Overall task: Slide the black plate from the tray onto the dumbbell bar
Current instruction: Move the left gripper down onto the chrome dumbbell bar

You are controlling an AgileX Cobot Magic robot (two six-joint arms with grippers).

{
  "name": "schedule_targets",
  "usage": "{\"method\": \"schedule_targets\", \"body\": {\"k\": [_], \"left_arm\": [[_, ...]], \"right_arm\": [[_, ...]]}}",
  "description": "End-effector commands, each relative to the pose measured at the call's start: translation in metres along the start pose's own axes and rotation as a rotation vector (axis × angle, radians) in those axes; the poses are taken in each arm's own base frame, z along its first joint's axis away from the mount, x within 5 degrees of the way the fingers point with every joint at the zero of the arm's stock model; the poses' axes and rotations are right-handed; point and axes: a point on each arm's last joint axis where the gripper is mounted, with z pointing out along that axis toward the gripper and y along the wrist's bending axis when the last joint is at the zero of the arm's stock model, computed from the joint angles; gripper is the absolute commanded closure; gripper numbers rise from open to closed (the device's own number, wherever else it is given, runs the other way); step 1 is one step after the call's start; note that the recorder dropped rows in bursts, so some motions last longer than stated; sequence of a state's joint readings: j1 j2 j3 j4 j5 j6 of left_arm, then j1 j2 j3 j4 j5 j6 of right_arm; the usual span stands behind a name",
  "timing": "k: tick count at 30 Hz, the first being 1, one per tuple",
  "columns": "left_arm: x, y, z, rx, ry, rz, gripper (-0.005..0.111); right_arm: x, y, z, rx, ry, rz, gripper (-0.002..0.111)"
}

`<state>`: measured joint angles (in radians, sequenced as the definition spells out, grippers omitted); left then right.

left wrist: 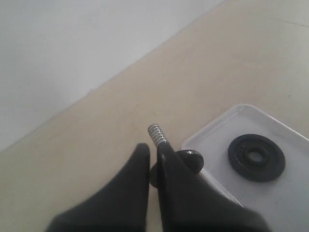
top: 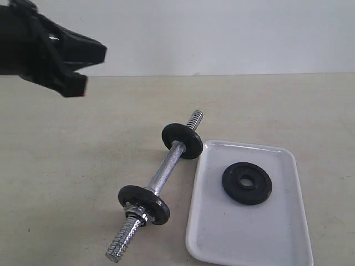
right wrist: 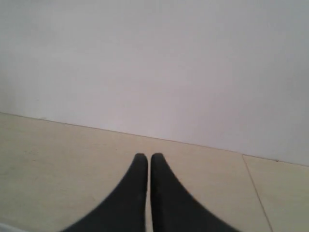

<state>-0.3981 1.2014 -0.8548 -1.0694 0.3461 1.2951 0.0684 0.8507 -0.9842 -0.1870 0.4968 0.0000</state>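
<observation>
The left gripper (left wrist: 152,149) hangs above the table (top: 66,166) with its two black fingers (left wrist: 130,183) drawn together, only a thin slit between the tips and nothing held in them. In the exterior view it sits high and well apart from everything on the table. Past its fingertips in the left wrist view shows one coarse threaded end of the dumbbell bar (top: 166,169), with a mounted disc (top: 182,141) partly hidden behind one finger. The bar lies flat on the table and carries a second mounted disc (top: 143,204) toward its other end, with a silver star nut (top: 137,211) against that disc's outer face. The black plate (top: 260,185) lies flat inside the tray (top: 238,233), in the half nearer the fingers. It is apart from the rim, on the far side of the bar from the left fingers and well clear of them. The tray lies just beside the bar, one of its corners right at the first mounted disc. The right gripper (right wrist: 148,157) has its fingers pressed shut on nothing, and ahead of their tips there is only bare table and a pale wall (right wrist: 154,63).
</observation>
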Motion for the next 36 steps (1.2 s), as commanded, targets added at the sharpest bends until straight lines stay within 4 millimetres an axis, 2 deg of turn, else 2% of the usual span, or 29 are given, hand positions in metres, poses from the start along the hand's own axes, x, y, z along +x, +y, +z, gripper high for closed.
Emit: {"method": "schedule_targets", "body": {"k": [1, 8, 13, 16, 20, 21, 23, 27, 33, 36], "left_arm": [[0.013, -0.018, 0.046, -0.043, 0.058, -0.086, 0.102], [0.052, -0.055, 0.115, -0.085, 0.184, -0.079, 0.102], [0.066, -0.066, 0.137, -0.063, 0.247, -0.145, 0.099], [0.061, -0.067, 0.139, -0.042, 0.241, -0.178, 0.077], [0.053, -0.066, 0.141, -0.063, 0.219, -0.409, 0.030], [0.053, -0.066, 0.141, -0.072, 0.219, -0.479, 0.024], [0.056, -0.066, 0.143, -0.082, 0.226, -0.499, 0.025], [0.065, -0.065, 0.149, -0.093, 0.250, -0.454, 0.036], [0.081, -0.067, 0.167, -0.086, 0.307, -0.351, 0.030], [0.088, -0.068, 0.176, -0.088, 0.329, -0.354, 0.030]], "right_arm": [[0.001, 0.005, -0.001, -0.063, 0.020, 0.011, 0.108], [0.004, 0.009, -0.002, -0.103, 0.059, 0.060, 0.108], [0.006, 0.010, -0.002, -0.110, 0.082, 0.019, 0.108], [0.008, 0.010, -0.002, -0.116, 0.101, -0.003, 0.108], [0.008, 0.012, -0.002, -0.129, 0.099, 0.018, 0.108], [0.008, 0.012, -0.002, -0.132, 0.099, 0.023, 0.108], [0.008, 0.013, -0.003, -0.146, 0.100, 0.045, 0.108], [0.009, 0.016, -0.003, -0.173, 0.112, 0.062, 0.108], [0.010, 0.017, -0.004, -0.186, 0.130, 0.073, 0.108], [0.010, 0.017, -0.004, -0.186, 0.133, 0.072, 0.108]]}}
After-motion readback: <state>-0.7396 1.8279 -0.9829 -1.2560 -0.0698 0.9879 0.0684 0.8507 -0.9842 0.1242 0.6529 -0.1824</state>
